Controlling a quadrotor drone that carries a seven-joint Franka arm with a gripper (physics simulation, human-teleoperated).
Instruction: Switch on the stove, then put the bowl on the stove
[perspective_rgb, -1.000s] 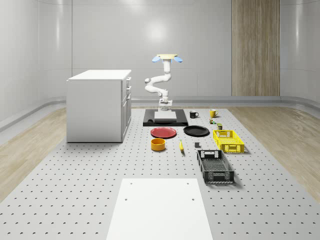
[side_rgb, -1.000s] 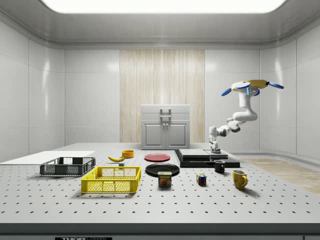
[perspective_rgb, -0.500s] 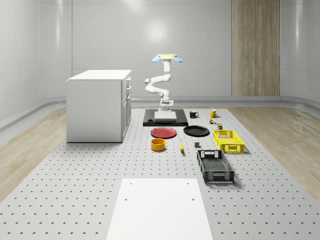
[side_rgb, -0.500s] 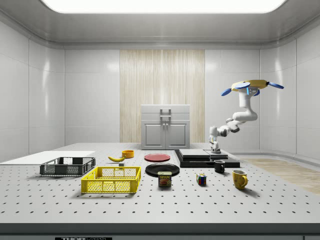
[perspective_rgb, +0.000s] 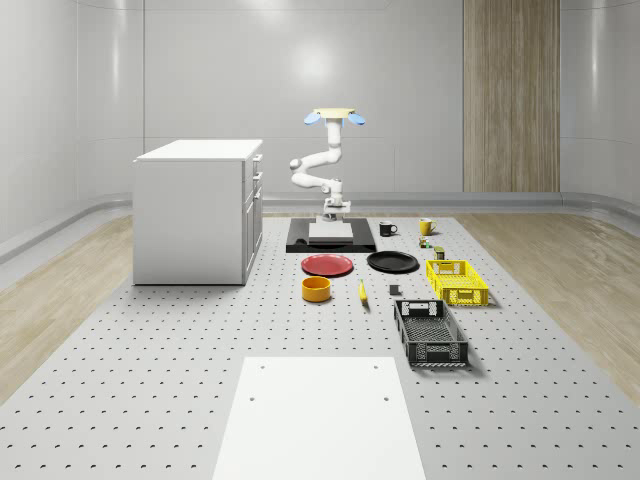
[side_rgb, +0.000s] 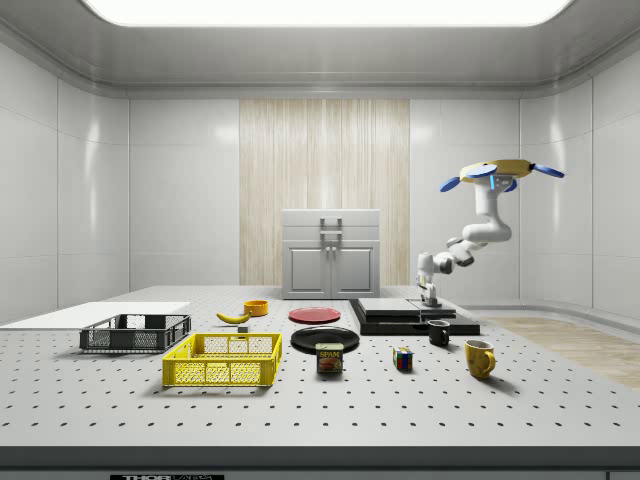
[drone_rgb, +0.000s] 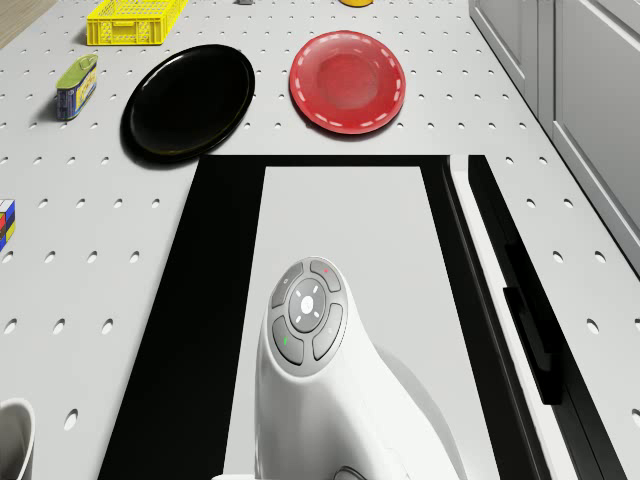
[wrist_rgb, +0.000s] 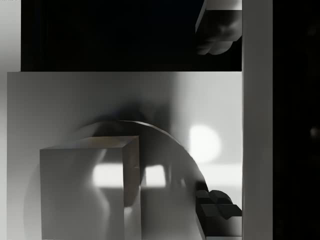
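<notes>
Gripper (side_rgb: 430, 295) hangs just above the stove (perspective_rgb: 331, 238), at its far end from the bowl; whether the fingers are parted cannot be determined. Drone (perspective_rgb: 334, 116) hovers beyond the stove's far edge, arm folded down. Near to far: black crate (perspective_rgb: 430, 332) and yellow crate (perspective_rgb: 457, 281), contents not discernible. Orange bowl (perspective_rgb: 316, 289) sits upright on the table, well short of the stove, beside the red plate (perspective_rgb: 327, 265).

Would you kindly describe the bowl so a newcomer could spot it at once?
Start at the white cabinet. On the table in front of the stove lies a red plate; just nearer the camera stands the bowl. It is the one orange, deep-sided dish, beside a banana.
</notes>
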